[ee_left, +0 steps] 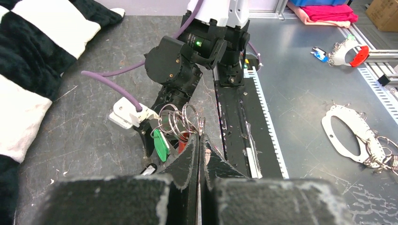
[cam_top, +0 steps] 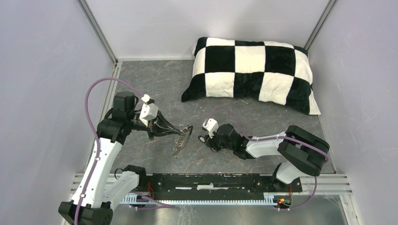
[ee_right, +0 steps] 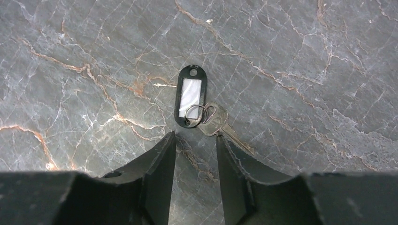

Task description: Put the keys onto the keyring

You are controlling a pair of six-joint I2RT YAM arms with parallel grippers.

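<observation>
1. Top view: the left gripper [cam_top: 172,132] is closed on the keyring [cam_top: 182,140] and holds it tilted above the table [cam_top: 155,84], left of centre.
2. The right gripper [cam_top: 203,139] is low over the table just right of the keyring and apart from it. How wide its jaws stand cannot be told here.
3. The pillow [cam_top: 248,72] lies at the far right, well apart from both grippers.
4. Left wrist view: the left gripper [ee_left: 199,139] has its fingers [ee_left: 187,161] pressed together.
5. Wire rings [ee_left: 180,122] stand just above the tips. A green tag [ee_left: 161,144] and a red tag [ee_left: 184,141] hang beside them.
6. The right arm [ee_left: 176,65] is just beyond the rings, and the pillow [ee_left: 28,56] is at the left edge.
7. Right wrist view: the right gripper [ee_right: 195,145] has its jaws partly apart, with bare table [ee_right: 305,70] between them. It holds nothing.
8. A black tag [ee_right: 190,96] with a white label lies flat just beyond the tips. A small ring joins it to a key [ee_right: 217,124].
9. The key's blade points right and near, close by the right fingertip [ee_right: 230,159]. Whether they touch cannot be told.
</observation>
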